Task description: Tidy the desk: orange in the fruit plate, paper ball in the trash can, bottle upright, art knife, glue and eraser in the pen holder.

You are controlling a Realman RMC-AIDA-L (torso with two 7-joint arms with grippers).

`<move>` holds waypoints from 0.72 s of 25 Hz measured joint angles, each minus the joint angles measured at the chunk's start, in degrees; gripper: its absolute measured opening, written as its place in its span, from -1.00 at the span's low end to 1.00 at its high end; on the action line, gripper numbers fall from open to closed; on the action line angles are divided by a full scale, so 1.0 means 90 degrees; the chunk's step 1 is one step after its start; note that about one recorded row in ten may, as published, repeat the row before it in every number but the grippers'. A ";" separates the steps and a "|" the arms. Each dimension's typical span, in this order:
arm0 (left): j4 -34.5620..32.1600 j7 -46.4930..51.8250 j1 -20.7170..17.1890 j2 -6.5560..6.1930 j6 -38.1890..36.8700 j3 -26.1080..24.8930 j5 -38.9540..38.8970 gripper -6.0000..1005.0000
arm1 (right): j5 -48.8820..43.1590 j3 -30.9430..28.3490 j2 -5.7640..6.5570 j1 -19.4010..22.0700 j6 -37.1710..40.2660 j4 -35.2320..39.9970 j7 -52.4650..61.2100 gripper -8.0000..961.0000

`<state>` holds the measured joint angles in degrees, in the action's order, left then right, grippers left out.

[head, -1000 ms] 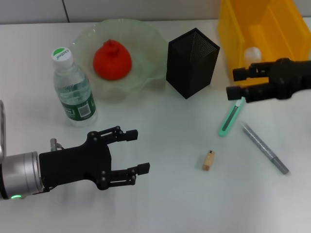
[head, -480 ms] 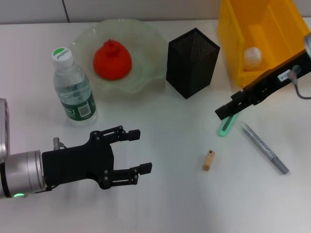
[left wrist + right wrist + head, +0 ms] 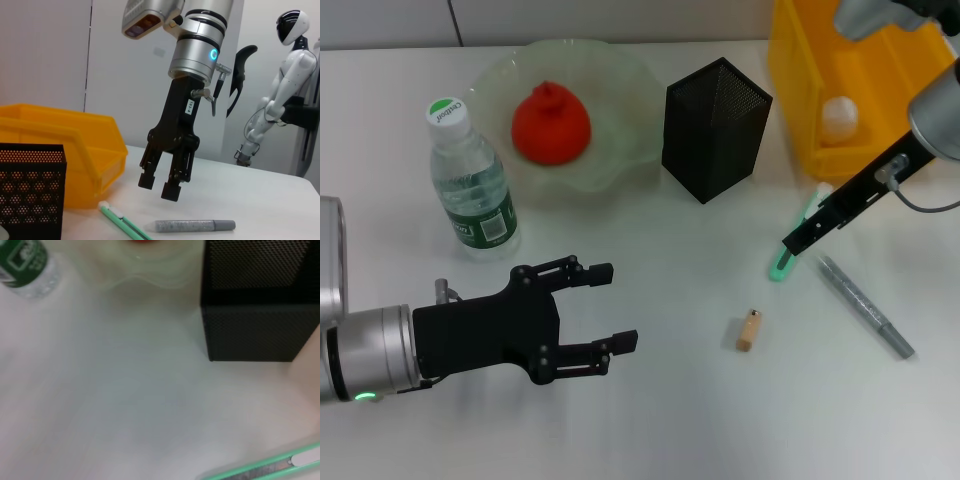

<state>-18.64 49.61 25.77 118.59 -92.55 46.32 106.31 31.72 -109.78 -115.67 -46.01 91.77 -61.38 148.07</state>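
Right gripper [image 3: 159, 186] poised just above the green art knife [image 3: 792, 243], jaws spread, apparently lining up a pick for the pen holder [image 3: 714, 128]. Left gripper [image 3: 590, 320] idle low over the bench [image 3: 660, 400], jaws spread. Eraser [image 3: 749, 331] and grey glue stick [image 3: 865, 305] lying loose nearby, awaiting collection.
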 joint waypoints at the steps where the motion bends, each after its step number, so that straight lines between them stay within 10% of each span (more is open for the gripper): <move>1: 0.0001 0.0004 0.0009 -0.0001 0.0006 0.0000 0.0001 0.59 | -0.0043 0.0028 -0.0012 -0.0026 -0.0007 0.0007 0.0081 0.72; 18: 0.0001 -0.0011 0.0082 0.0003 -0.0036 0.0000 -0.0006 0.59 | -0.0758 0.0173 -0.0098 -0.0388 -0.0628 0.0737 0.1631 0.72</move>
<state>-18.63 49.51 26.51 118.61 -92.88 46.32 106.26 24.89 -108.22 -116.55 -49.51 86.11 -54.75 162.75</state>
